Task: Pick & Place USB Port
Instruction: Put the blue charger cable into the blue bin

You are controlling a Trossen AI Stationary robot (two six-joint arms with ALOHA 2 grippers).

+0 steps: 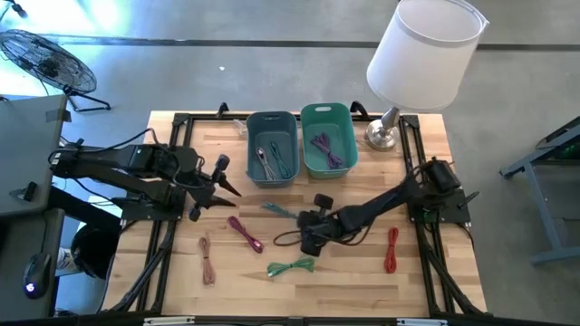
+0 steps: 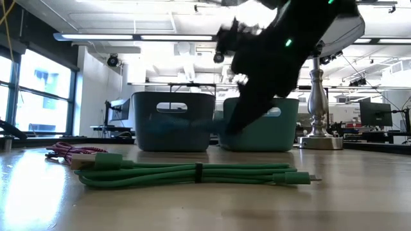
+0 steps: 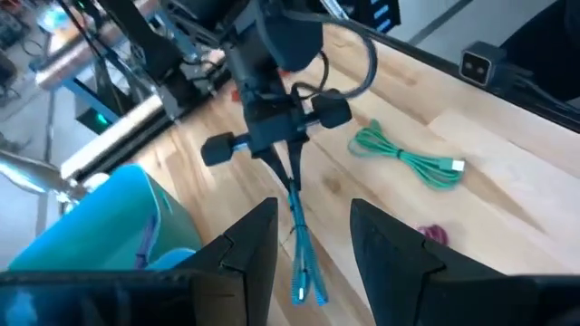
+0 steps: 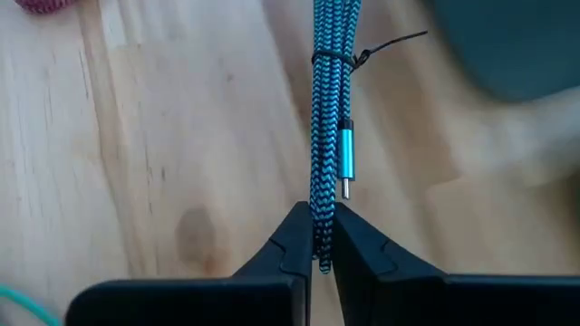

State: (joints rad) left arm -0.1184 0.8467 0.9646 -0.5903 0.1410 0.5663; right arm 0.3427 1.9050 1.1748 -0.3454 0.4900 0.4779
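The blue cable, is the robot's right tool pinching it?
Touching. The right wrist view shows the right tool closed on the blue cable, its tips pressed against both sides.

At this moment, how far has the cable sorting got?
Done: cables already lie in the blue bin and the green bin. In hand: the right gripper is shut on the teal braided cable, near the bins. Left: the green cable, red cable, magenta cable and pink cable lie on the table. The left gripper waits beside the blue bin.
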